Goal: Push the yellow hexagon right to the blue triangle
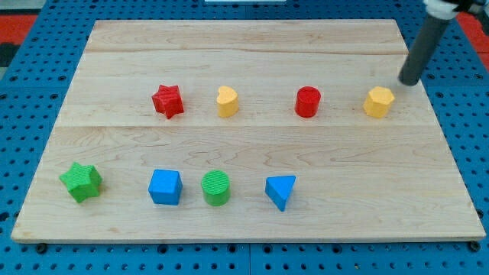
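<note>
Camera view: a pale wooden board (pixel 244 221) is laid on a blue pegboard surface (pixel 30 76). Two rows of small plastic blocks are spaced out across it, apparently set well apart so each can be pushed alone.

Upper row, from the board's left edge to its right: a red star block (pixel 167 101), a yellow heart-like block (pixel 226 101), a red cylinder block (pixel 307 101), and the yellow hexagon block (pixel 378 101), nearest the board's right edge.

Lower row, near the board's bottom edge: a green star block (pixel 81 182) by the bottom-left corner, a blue cube block (pixel 165 187), a green cylinder block (pixel 216 188), and the blue triangle block (pixel 281 192), about mid-board.

The yellow hexagon is seen well apart from the blue triangle, up and toward the right edge of it, so the task is judged not yet done.

The dark rod is upright, entering from the board's top-right corner. My tip (pixel 409 81) is placed just beyond the hexagon's upper-right side, near it but not touching; probably staged there for a push down-left toward the triangle. No gripper is fitted; nothing is held, and no opening can be reported.
</note>
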Robot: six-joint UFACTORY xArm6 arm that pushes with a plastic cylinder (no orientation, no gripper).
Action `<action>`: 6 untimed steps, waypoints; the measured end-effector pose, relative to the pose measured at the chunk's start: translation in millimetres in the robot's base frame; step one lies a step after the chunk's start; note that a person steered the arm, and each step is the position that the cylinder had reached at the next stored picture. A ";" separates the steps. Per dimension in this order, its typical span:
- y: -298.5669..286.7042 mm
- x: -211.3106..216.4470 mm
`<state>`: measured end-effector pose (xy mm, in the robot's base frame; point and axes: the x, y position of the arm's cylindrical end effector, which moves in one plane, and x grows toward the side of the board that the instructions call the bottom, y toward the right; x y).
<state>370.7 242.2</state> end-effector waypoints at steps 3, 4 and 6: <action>-74.9 45.8; -75.8 76.2; -75.8 126.9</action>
